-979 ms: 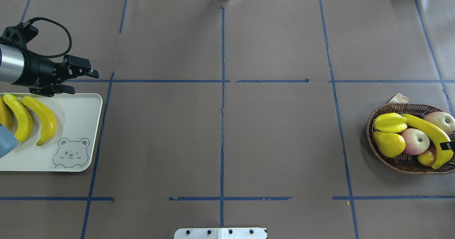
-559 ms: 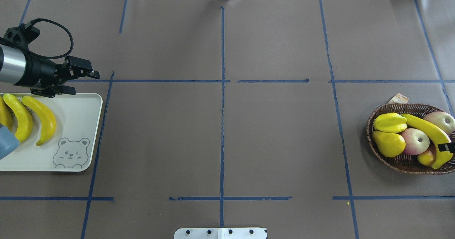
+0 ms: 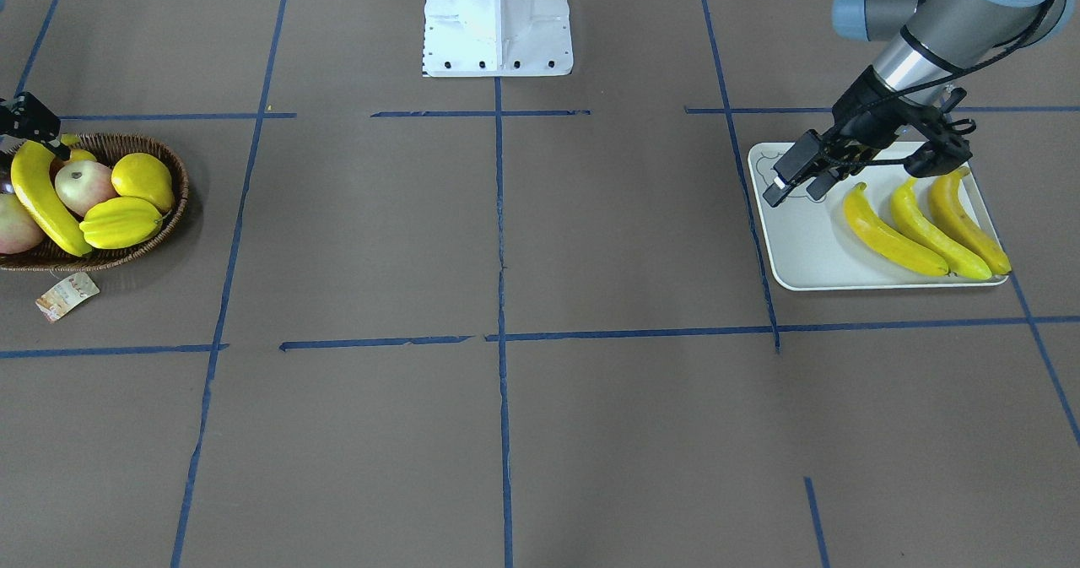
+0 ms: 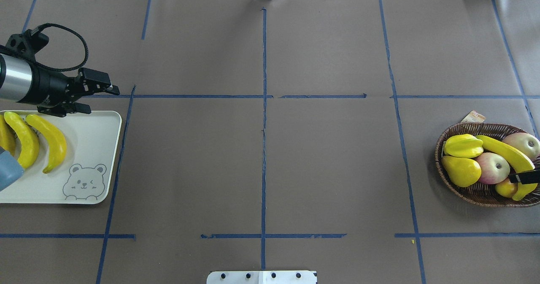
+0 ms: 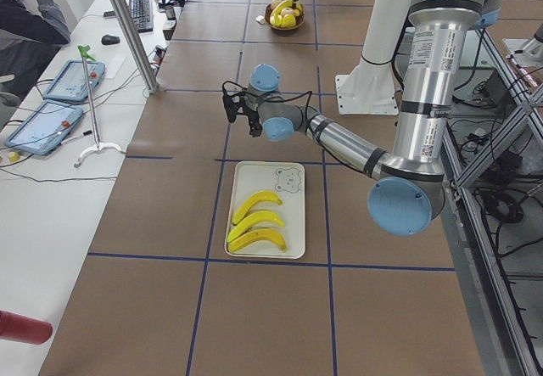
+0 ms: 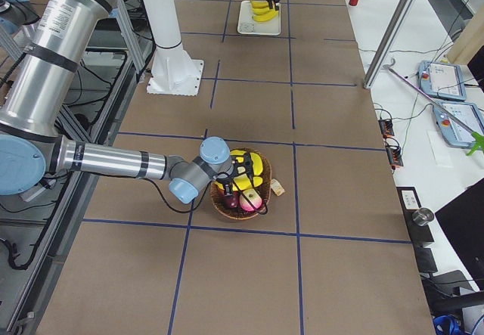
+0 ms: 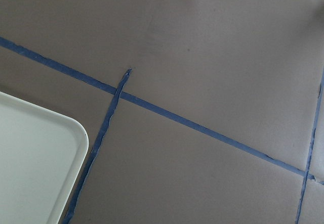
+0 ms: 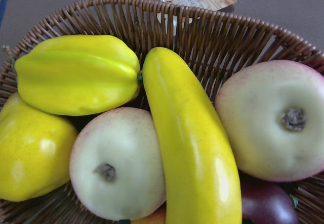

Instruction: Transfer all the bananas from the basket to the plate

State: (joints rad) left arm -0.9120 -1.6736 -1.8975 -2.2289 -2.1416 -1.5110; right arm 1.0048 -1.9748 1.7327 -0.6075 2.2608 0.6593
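Three yellow bananas [image 4: 52, 142] lie side by side on the white bear-print plate [image 4: 90, 149], and they also show in the front view [image 3: 890, 235]. My left gripper [image 4: 103, 101] is open and empty and hovers over the plate's far corner [image 3: 801, 247]. One banana [image 4: 504, 151] lies across the fruit in the brown wicker basket [image 4: 485, 127]. My right gripper [image 4: 525, 177] is open, with one black finger over that banana's near end. The right wrist view shows the banana [image 8: 192, 153] close up.
The basket also holds a starfruit [image 4: 463, 145], a yellow pear-shaped fruit [image 4: 462, 171] and apples [image 4: 491, 168]. A paper tag [image 4: 473, 116] sticks out behind it. The robot base [image 3: 496, 19] stands at the table's near edge. Blue tape lines cross the brown table.
My right gripper's finger has moved down toward the banana in the basket. My left gripper has stayed at the plate's far edge.
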